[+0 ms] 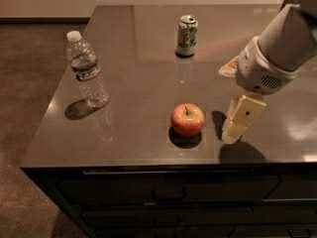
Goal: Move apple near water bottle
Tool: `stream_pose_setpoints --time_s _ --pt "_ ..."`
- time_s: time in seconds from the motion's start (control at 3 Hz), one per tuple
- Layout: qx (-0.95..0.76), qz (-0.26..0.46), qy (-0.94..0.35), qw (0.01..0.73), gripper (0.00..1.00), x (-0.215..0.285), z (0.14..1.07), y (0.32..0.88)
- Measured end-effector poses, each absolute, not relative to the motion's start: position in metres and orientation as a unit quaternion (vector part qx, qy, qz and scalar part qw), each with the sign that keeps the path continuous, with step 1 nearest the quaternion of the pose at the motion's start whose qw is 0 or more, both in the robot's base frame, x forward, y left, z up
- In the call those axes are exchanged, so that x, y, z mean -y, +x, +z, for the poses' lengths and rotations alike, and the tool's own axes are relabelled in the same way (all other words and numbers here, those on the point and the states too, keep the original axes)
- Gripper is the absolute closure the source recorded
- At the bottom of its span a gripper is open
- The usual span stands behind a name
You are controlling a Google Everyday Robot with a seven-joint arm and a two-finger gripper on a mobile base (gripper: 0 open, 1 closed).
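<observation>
The red-orange apple (187, 119) sits upright on the dark countertop, near the front edge, stem up. The clear water bottle (87, 74) with a white cap and a blue-red-white label stands at the left side of the counter, well apart from the apple. My gripper (231, 134) hangs from the white arm on the right. It is low over the counter, just right of the apple and not touching it. It holds nothing that I can see.
A green-and-white soda can (186, 35) stands at the back middle of the counter (138, 103). My gripper's other, pale yellowish finger is partly hidden behind my arm. The counter's front edge is close below the apple, and its left edge is just beyond the bottle.
</observation>
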State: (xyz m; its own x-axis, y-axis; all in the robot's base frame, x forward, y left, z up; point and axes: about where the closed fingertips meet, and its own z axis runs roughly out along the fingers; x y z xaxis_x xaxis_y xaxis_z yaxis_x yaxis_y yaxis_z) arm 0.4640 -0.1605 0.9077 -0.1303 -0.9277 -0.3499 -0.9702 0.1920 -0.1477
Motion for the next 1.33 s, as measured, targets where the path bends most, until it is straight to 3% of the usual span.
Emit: stream_pose_setpoints --time_s 1.33 --pt "-0.71 0.121 -0.666 0.196 0.0 0.096 0.857 0.473"
